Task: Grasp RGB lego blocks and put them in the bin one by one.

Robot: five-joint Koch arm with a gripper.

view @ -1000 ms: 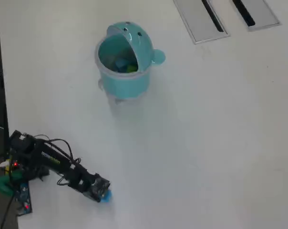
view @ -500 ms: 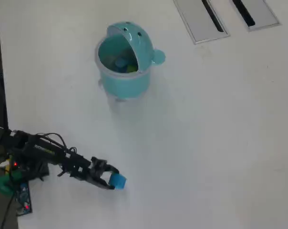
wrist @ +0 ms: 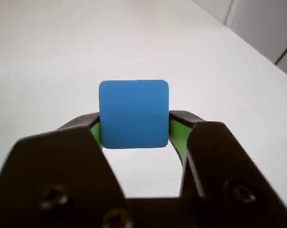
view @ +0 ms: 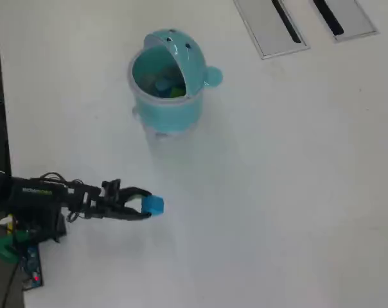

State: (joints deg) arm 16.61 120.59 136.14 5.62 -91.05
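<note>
White tabletop (view: 277, 192) all round. Jaws of the gripper (wrist: 134, 124) were clamped on the blue block (wrist: 134, 114), squeezing its sides so it wouldn't slip, well short of the whale bin (view: 165, 106), whose lid was tipped open for drops.

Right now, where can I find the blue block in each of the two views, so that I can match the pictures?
Wrist view: the blue block sits at the centre of the picture, clamped between the two jaws of the gripper.
Overhead view: the blue block is in the lower left part, at the tip of the gripper, below the bin.
Shared landmark: the gripper holding the block, over the white table.
</note>
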